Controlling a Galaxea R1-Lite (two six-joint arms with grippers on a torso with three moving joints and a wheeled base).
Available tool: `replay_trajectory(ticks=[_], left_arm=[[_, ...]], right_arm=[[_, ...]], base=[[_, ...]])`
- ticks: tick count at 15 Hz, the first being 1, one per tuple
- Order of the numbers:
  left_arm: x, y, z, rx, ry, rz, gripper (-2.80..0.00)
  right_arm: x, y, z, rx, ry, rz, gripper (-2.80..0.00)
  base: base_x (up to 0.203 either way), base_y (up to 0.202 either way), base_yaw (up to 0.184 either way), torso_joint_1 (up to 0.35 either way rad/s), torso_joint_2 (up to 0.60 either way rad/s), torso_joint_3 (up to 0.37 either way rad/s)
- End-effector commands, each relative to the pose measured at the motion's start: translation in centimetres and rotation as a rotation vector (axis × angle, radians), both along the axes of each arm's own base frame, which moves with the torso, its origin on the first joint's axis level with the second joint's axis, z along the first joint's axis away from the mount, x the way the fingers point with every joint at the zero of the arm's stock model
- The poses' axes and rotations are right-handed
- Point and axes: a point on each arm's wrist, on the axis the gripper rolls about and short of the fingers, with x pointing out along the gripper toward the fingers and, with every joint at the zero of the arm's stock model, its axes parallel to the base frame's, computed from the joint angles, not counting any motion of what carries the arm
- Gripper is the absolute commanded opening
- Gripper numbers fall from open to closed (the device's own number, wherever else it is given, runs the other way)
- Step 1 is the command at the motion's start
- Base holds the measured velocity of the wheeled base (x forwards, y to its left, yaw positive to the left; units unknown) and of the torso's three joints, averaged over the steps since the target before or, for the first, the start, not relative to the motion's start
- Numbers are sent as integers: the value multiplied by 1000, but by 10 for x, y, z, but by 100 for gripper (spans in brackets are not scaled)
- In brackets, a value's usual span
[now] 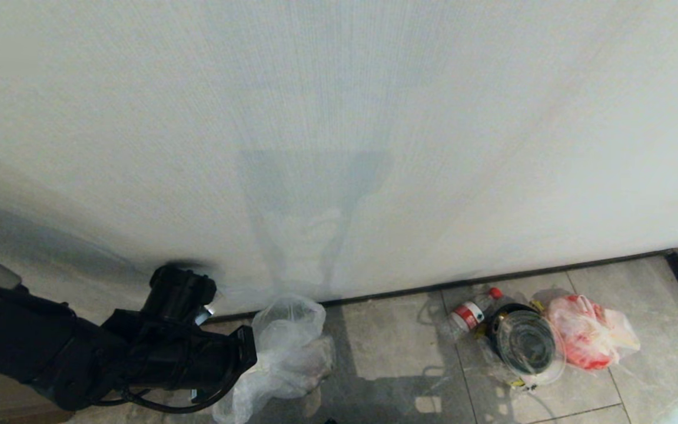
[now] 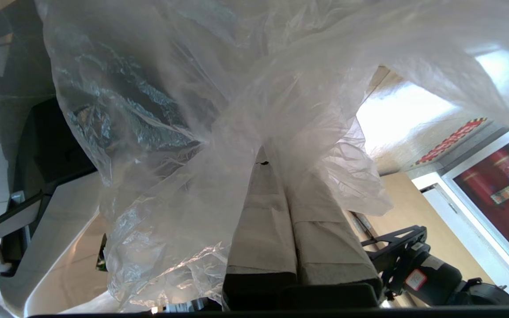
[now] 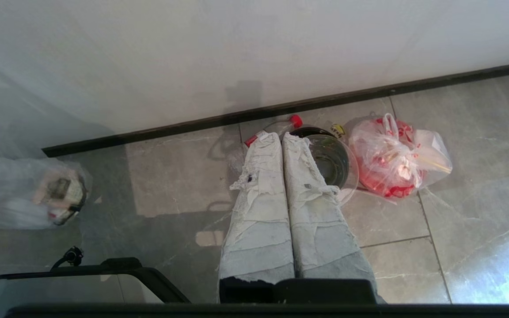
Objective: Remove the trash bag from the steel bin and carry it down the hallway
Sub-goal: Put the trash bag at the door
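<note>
Left gripper (image 2: 276, 170) pinches the thin, clear, crinkled trash bag (image 1: 289, 347) at lower left; right gripper (image 3: 282, 141) pressed together.

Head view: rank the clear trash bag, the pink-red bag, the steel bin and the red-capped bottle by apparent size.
1. trash bag, largest, though nearer the camera, gripped by the left gripper
2-3. pink-red bag and steel bin, too alike to rank
4. red-capped bottle, smallest

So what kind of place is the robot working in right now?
Probably an indoor hallway or corridor: large grey marbled floor tiles, a plain pale wall with dark skirting, and a steel bin standing against it among bagged rubbish.
</note>
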Motion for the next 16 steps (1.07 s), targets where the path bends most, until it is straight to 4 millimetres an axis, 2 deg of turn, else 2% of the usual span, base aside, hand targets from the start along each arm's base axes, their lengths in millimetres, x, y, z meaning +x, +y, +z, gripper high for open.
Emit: replay_trajectory(ticks=[1, 9, 10, 16], left_arm=[[1, -1, -3, 1, 11, 1, -280], [2, -1, -5, -4, 29, 22, -280], [2, -1, -5, -4, 29, 21, 0], [1, -2, -2, -7, 19, 21, 0]], right_arm=[[0, 0, 0, 0, -2, 1, -280], [0, 0, 0, 0, -2, -1, -280], [0, 0, 0, 0, -2, 0, -280], [0, 0, 0, 0, -2, -2, -280]], base=[[0, 0, 0, 0, 0, 0], [0, 0, 0, 0, 0, 0], [0, 0, 0, 0, 0, 0], [0, 0, 0, 0, 0, 0]])
